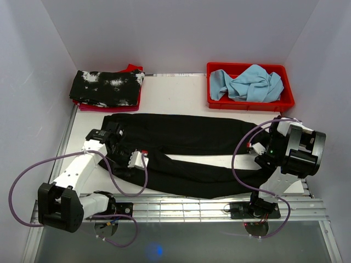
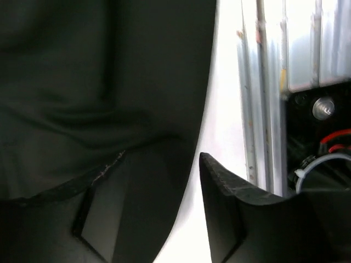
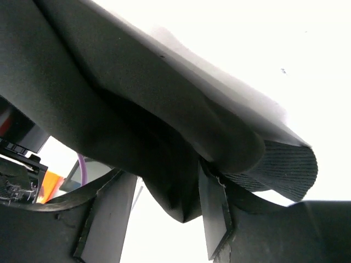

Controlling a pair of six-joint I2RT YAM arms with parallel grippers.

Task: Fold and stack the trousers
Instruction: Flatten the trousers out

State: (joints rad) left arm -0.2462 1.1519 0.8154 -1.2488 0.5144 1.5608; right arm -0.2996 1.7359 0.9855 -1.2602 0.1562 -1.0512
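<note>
Length of the one pair of plain black soft fabric trousers (image 1: 186, 137) runs left to right across the white desk (image 1: 175, 93), with one end near each of the two arms. The right fingers (image 3: 216, 213) are open around a bunched fold of the right end. The left fingers (image 2: 230, 213) are open above the front edge.

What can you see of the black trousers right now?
The trousers are plain black soft fabric, lying lengthwise across the table as two long bands with bare table between them. One ribbed end shows in the right wrist view, where a fold lies between the right end effector's fingers. The left end effector is above their edge, open.
</note>
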